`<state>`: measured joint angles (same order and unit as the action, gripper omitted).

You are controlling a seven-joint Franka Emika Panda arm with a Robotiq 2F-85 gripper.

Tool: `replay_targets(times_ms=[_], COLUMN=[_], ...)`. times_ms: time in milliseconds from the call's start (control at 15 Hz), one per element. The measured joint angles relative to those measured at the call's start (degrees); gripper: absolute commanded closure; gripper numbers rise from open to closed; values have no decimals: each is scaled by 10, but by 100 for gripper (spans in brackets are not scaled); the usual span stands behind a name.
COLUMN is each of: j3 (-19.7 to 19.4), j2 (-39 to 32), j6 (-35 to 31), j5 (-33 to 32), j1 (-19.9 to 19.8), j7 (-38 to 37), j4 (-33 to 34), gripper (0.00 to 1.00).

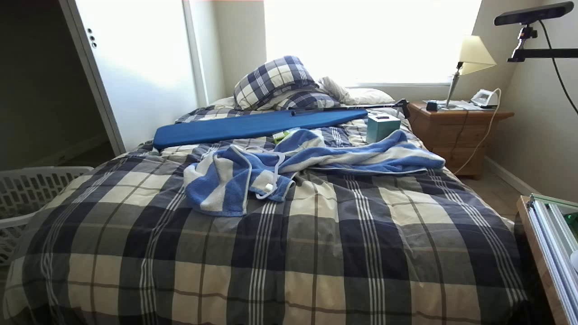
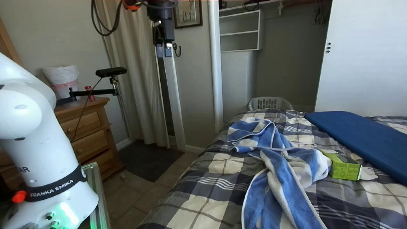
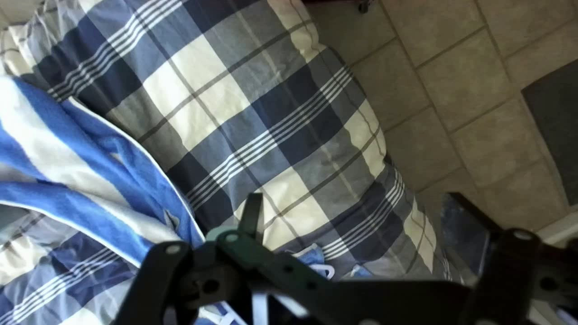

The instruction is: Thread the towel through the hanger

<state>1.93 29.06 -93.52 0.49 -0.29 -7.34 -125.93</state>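
Up there the gripper [image 2: 164,52] hangs, jaws well apart. Down on the bed [image 1: 316,271], a pale hanger [image 1: 276,173] lies across the rumpled striped towel [image 1: 325,159].

In the wrist view, the claw [image 3: 354,216] partly hides the hanger [image 3: 324,267].

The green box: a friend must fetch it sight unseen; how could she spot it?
Find the plaid-covered bed and the blue ironing board on it. Between that board and the striped towel sits the green box, set apart by its lime colour and lettering.
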Motion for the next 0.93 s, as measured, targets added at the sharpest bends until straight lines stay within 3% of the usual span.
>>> replay_targets(times_ms=[400, 933], j3=[-98, -94], j2=[-117, -126], j6=[-153, -158], j5=[24, 26], j1=[-23, -26], j7=[94, 96], j4=[34, 39], gripper=[0, 0])
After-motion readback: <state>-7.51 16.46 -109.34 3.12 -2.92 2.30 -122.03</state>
